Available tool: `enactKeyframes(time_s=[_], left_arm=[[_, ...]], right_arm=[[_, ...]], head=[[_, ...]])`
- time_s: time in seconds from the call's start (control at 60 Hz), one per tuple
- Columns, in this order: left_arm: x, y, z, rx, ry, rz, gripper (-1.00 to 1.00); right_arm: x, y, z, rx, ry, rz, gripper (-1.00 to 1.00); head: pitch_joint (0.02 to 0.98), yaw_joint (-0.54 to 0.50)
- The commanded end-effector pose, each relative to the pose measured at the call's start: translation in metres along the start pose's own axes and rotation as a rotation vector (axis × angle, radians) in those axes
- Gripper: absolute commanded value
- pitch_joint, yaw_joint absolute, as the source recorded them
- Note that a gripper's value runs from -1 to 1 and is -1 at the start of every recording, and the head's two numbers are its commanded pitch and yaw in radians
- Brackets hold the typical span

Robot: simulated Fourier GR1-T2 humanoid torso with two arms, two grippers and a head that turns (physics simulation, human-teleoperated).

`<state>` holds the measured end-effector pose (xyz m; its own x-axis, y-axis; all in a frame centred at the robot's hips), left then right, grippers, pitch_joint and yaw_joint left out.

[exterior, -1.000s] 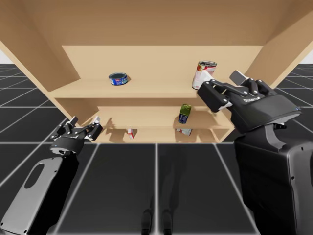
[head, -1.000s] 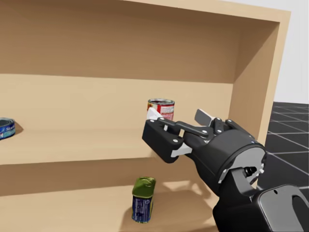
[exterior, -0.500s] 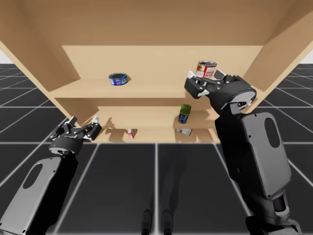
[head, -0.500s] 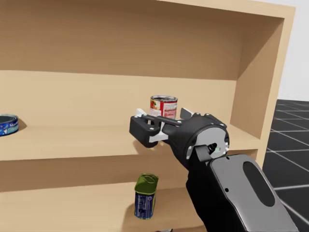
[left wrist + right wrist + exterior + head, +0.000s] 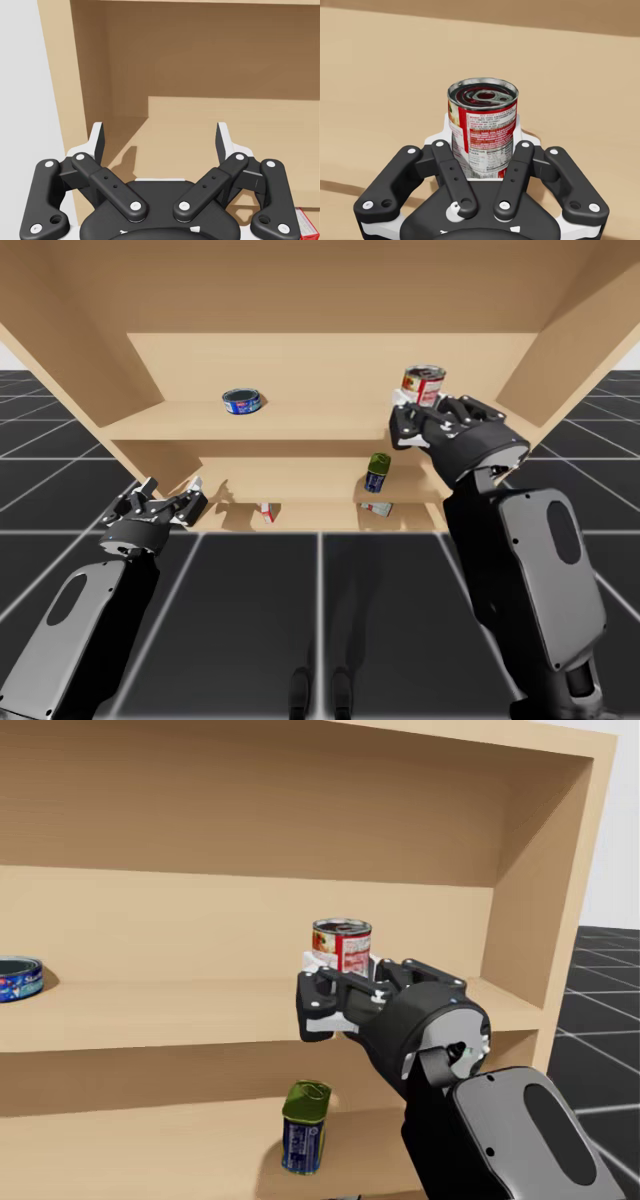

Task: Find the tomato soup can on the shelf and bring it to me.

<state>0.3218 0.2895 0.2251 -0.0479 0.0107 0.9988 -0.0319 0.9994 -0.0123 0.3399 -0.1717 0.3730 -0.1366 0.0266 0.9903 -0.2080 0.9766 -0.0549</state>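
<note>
On the shelf's (image 5: 320, 422) upper board, toward its right end, the soup can (image 5: 483, 131) stands upright with its pull-tab lid up. My right gripper (image 5: 482, 129) has it. In the right wrist view the two white pads (image 5: 446, 131) press on the label from opposite sides, so the fingers are clamped on the soup can, low on its body. The head view shows the same hold, with the can's top half rising above the black knuckles (its base is hidden behind them, so I cannot tell whether it rests on the board or is just clear of it). My right arm comes up from the lower right of the high view and ends at the board's front edge.

My left gripper (image 5: 160, 140) hangs well apart from all this, low at the shelf's left end, in front of the middle level. Its fingers are spread wide with nothing between them, and they face the corner where the side wall meets the back panel.

A blue tin (image 5: 242, 401) sits flat on the upper board, well to the left of the soup can. A green can (image 5: 377, 472) stands on the middle board, below my right gripper and leaning a little. A small red-and-white box (image 5: 377, 508) lies on the lowest level under the green can, and a second box (image 5: 265, 510) sits further left, nearer my left gripper.
</note>
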Motion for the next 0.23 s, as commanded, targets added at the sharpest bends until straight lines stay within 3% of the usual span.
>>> enactKeyframes(time_s=[0.017,0.233], left_arm=[[0.0,0.0,0.0,0.001,0.0,0.0,-1.0],[0.0,-0.001,0.0,0.005,-0.001,0.0,-1.0]], right_arm=[[0.024,-0.007,0.023,-0.09,-0.106,0.01,0.99],[0.022,0.002,0.075,-0.08,-0.171,0.037,1.0]], head=[[0.265,-0.25],[0.263,-0.25]])
